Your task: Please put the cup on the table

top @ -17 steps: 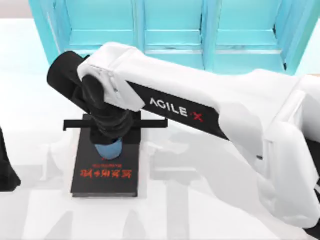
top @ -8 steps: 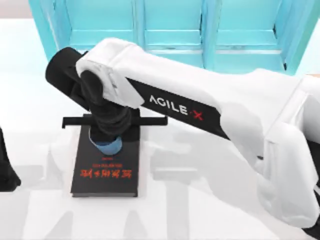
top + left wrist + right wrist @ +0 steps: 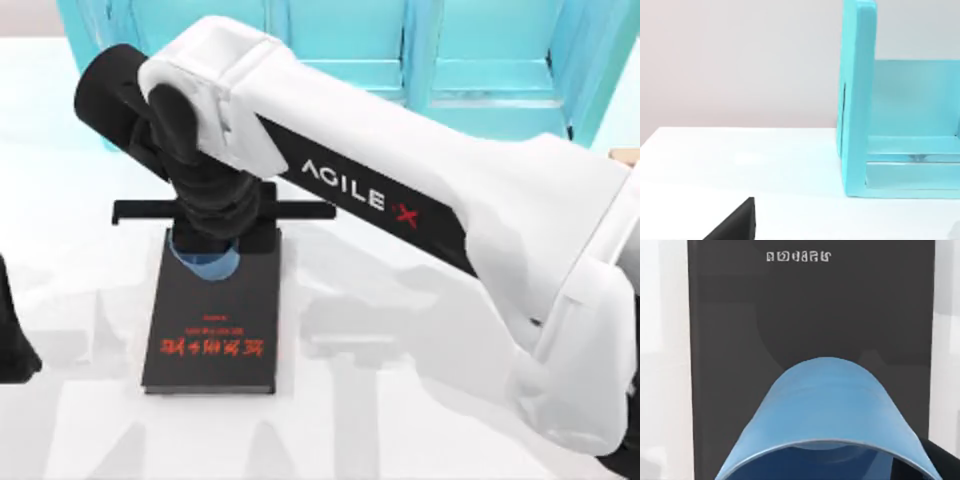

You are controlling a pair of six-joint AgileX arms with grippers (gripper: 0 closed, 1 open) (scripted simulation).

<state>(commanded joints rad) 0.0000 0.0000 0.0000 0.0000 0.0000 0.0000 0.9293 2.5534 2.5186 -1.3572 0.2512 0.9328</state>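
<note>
The cup (image 3: 207, 264), a small translucent light-blue tumbler, hangs over the far end of a black book with red lettering (image 3: 212, 335). My right gripper (image 3: 210, 250) comes down on it from above, shut on the cup, and its black wrist hides most of the cup. In the right wrist view the cup (image 3: 825, 410) sits close, its rim nearest the camera, with the black book (image 3: 810, 305) below it. The white table (image 3: 400, 400) lies around the book. My left arm (image 3: 10, 340) stays parked at the left edge.
A turquoise shelf unit (image 3: 340, 50) stands along the back of the table, just beyond the book; its side wall (image 3: 857, 100) is also in the left wrist view. My right arm's white body stretches across the table's right half.
My right arm has risen and drawn back toward the shelf, carrying the cup from the book's upper middle to above its far edge.
</note>
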